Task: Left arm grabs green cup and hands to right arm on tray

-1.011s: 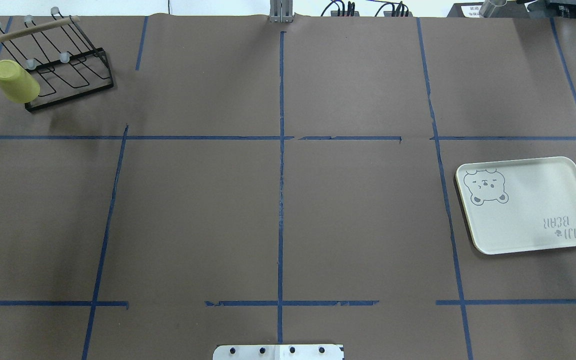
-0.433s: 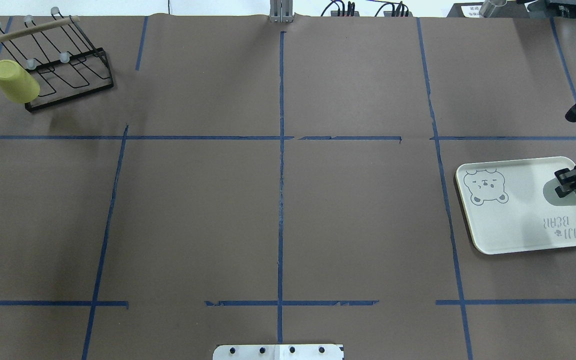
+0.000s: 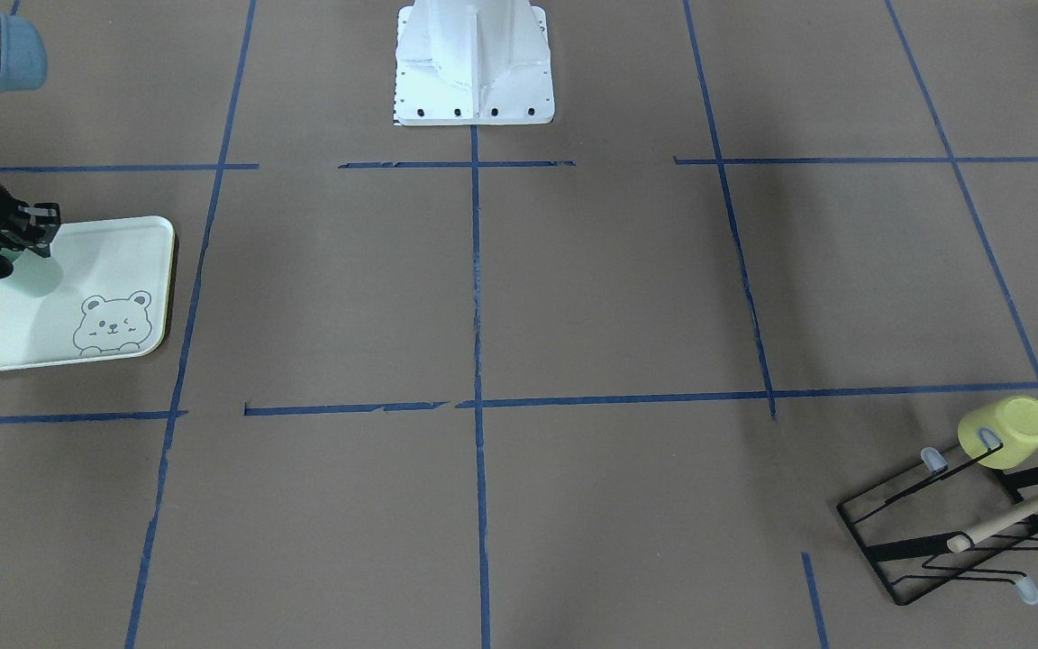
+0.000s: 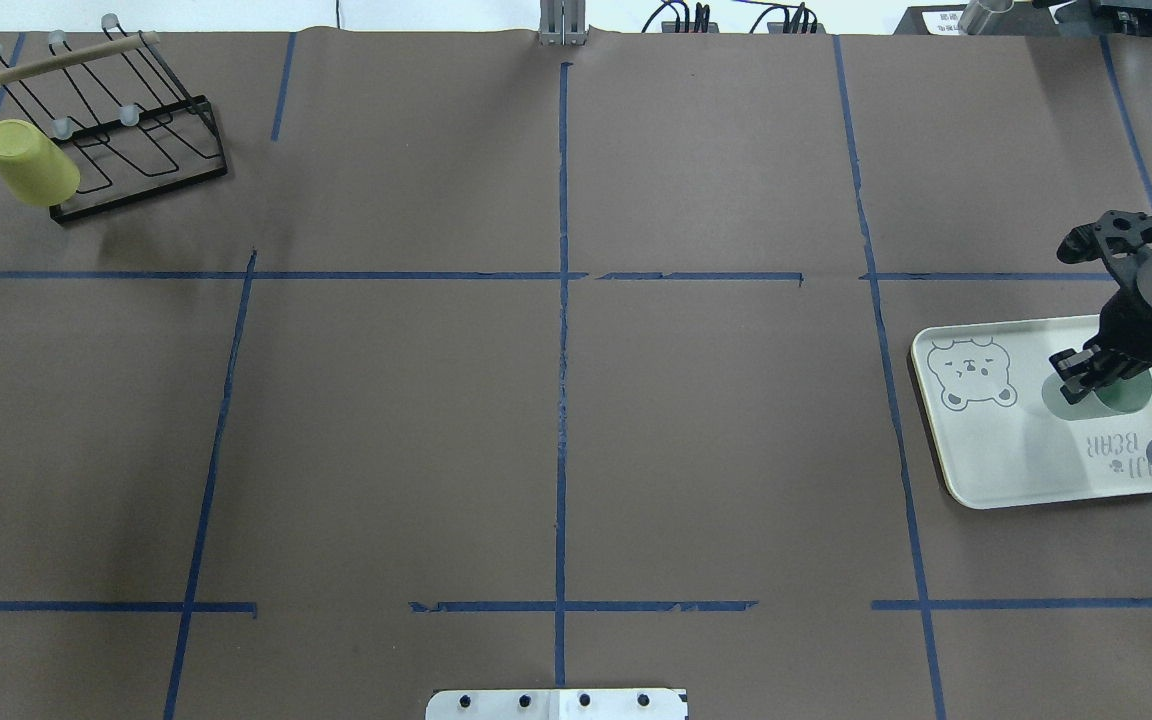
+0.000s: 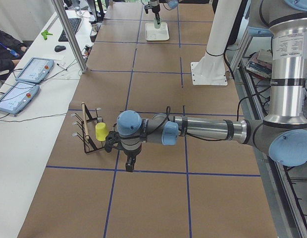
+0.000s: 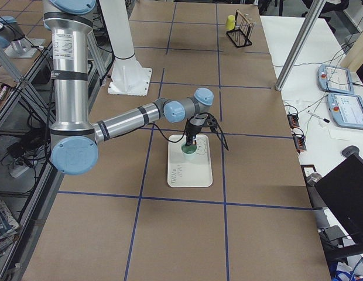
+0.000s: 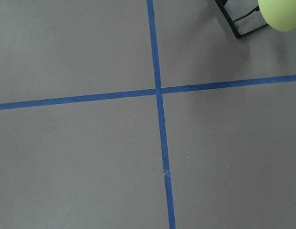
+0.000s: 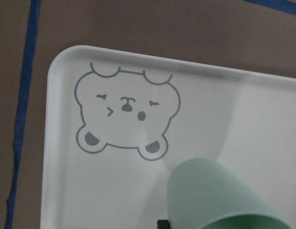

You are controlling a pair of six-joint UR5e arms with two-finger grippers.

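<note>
My right gripper is shut on the rim of the pale mint green cup and holds it low over the right half of the cream tray with the bear drawing. I cannot tell if the cup touches the tray. The front view shows this gripper, the cup and the tray at the left. The right wrist view shows the cup beside the bear on the tray. My left gripper shows only in the left side view, near the rack; I cannot tell if it is open.
A yellow-green cup hangs on a black wire rack at the far left corner; it also shows in the left wrist view. Blue tape lines cross the brown table. The robot's white base stands at the near edge.
The right arm has come in from the right edge with the green cup and carried it leftward over the tray. The rack and yellow-green cup have not moved.
</note>
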